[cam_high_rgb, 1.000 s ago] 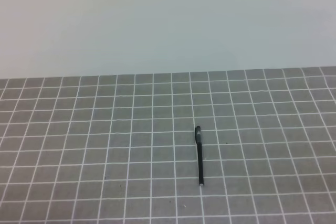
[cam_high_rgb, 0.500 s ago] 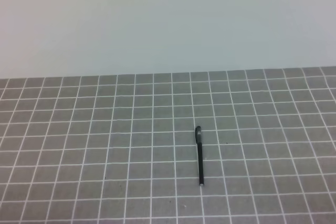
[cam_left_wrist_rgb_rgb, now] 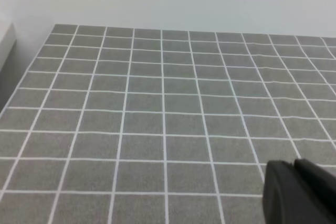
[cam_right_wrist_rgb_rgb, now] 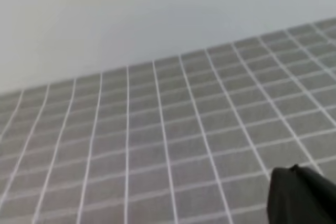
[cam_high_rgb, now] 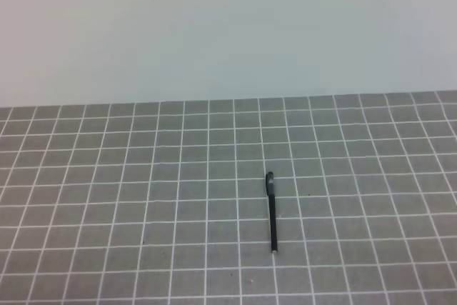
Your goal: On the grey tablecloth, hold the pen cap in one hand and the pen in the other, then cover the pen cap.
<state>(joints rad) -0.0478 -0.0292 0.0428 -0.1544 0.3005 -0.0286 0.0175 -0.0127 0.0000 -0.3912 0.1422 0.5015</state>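
Surface: grey tablecloth (cam_high_rgb: 107,198), gridded.
Pen (cam_high_rgb: 272,218): lies lengthwise, pen cap (cam_high_rgb: 269,183) apparently at far end.
Hands: left hand (cam_left_wrist_rgb_rgb: 299,192) and right hand (cam_right_wrist_rgb_rgb: 302,195) both closed, empty; pen ahead, likely nearer right.

lab bench: grid-lined grey tablecloth (cam_high_rgb: 107,198)

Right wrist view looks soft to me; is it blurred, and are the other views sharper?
Right wrist view: blurred, grid lines on the grey tablecloth smeared. Left wrist view: sharper lines. Exterior high view: even light, no glare, the pen slightly fuzzy with barely any shadow.

Plain pale wall (cam_high_rgb: 228,26) behind, even light.
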